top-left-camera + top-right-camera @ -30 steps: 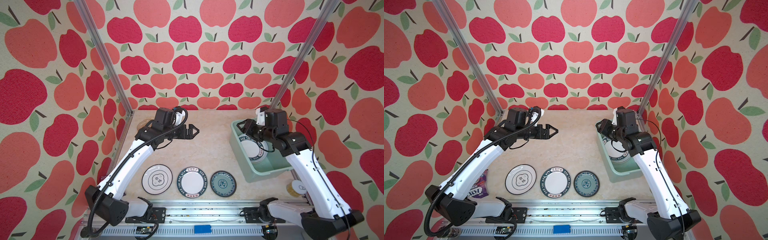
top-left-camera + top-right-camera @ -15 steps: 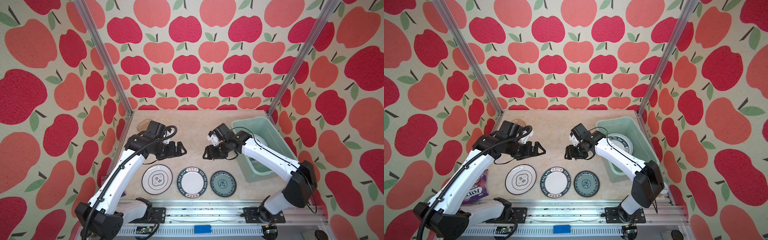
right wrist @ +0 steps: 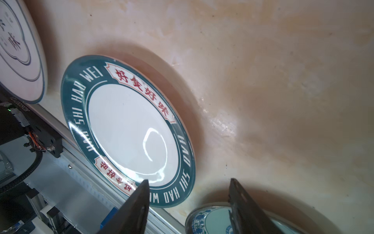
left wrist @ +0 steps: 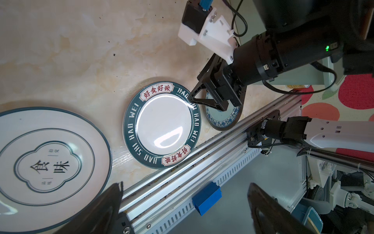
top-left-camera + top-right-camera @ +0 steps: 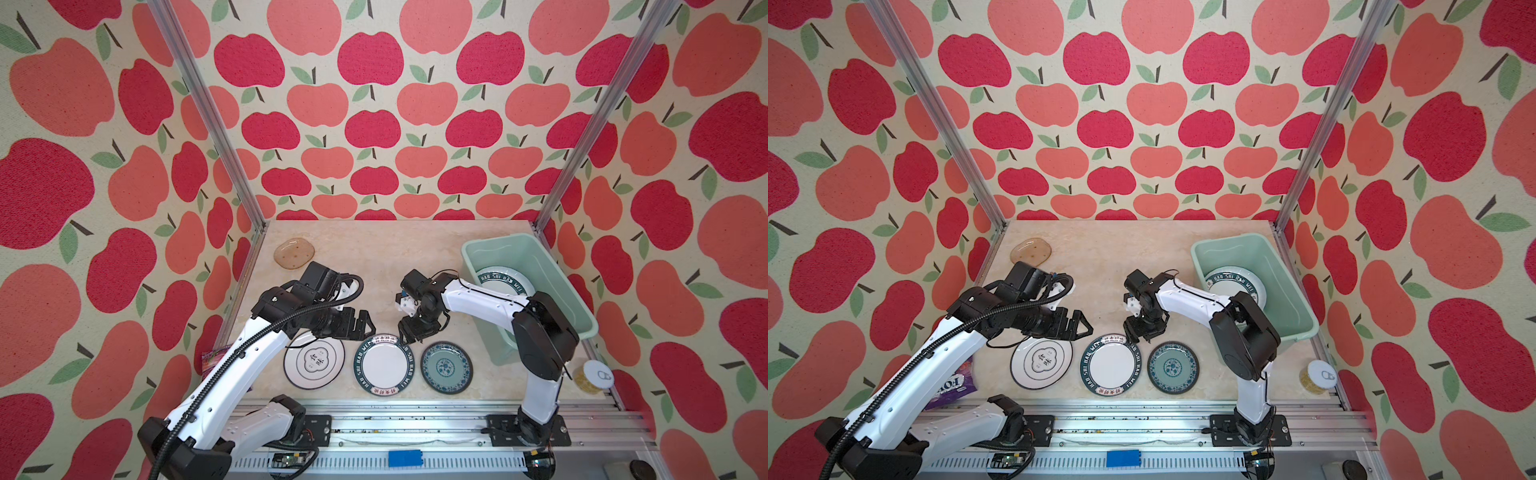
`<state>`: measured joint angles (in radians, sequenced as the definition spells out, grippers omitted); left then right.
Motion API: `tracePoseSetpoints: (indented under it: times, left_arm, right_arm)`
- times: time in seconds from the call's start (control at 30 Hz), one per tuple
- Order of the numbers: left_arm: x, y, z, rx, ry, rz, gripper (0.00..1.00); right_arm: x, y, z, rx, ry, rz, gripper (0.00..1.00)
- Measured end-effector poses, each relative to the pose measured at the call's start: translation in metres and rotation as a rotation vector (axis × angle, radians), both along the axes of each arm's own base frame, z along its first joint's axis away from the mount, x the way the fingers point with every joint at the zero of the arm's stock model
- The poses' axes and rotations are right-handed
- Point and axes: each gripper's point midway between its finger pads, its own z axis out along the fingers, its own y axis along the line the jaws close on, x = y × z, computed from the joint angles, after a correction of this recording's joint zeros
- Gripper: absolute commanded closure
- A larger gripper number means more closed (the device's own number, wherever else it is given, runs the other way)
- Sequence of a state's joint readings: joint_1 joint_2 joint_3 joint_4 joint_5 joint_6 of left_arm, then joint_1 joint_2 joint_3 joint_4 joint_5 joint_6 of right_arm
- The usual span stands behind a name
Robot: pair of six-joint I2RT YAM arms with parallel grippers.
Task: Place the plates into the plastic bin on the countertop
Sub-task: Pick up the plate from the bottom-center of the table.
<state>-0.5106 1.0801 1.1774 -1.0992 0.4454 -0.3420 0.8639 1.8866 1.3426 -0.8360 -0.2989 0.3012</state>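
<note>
Three plates lie in a front row on the countertop (image 5: 374, 257): a black-rimmed emblem plate (image 5: 314, 360), a green-lettered plate (image 5: 384, 364) and a teal patterned plate (image 5: 446, 368). An amber plate (image 5: 294, 252) sits at the back left. The plastic bin (image 5: 494, 241) on the right holds another green-lettered plate (image 5: 503, 282). My right gripper (image 3: 189, 188) is open and low, spanning the green-lettered plate's (image 3: 127, 129) rim and the teal plate's (image 3: 218, 222) edge. My left gripper (image 5: 365, 328) is wide open and empty, hovering between the emblem and green-lettered plates.
A yellow can with a white lid (image 5: 592, 376) stands at the front right by the bin. A purple packet (image 5: 953, 384) lies at the front left under my left arm. The aluminium rail (image 5: 415, 409) with a blue block (image 5: 405, 458) borders the front edge.
My right gripper has swung out of the bin, leftward and down to the front row. My left gripper has come forward and down from the back of the countertop toward the emblem plate.
</note>
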Motion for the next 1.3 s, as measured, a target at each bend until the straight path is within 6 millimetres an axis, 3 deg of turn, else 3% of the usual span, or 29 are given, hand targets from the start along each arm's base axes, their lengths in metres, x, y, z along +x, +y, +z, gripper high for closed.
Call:
tracePoseSetpoints:
  times: [0.23, 0.63, 1.13, 1.3]
  left_arm:
    - [0.006, -0.003, 0.005, -0.018, -0.040, 0.002, 0.01]
    - [0.009, -0.005, 0.003, -0.025, -0.051, 0.002, 0.01]
    - [0.012, -0.006, 0.005, -0.031, -0.062, 0.002, 0.01]
    - [0.012, -0.007, 0.005, -0.032, -0.062, -0.002, 0.01]
  right_arm:
    - [0.003, 0.010, -0.009, -0.001, 0.008, 0.040, 0.43]
    - [-0.008, 0.031, -0.028, -0.026, 0.048, 0.123, 0.56]
    - [-0.014, 0.039, -0.025, -0.012, 0.106, 0.159, 0.93]
    - [-0.014, 0.041, -0.022, 0.004, 0.119, 0.157, 0.96]
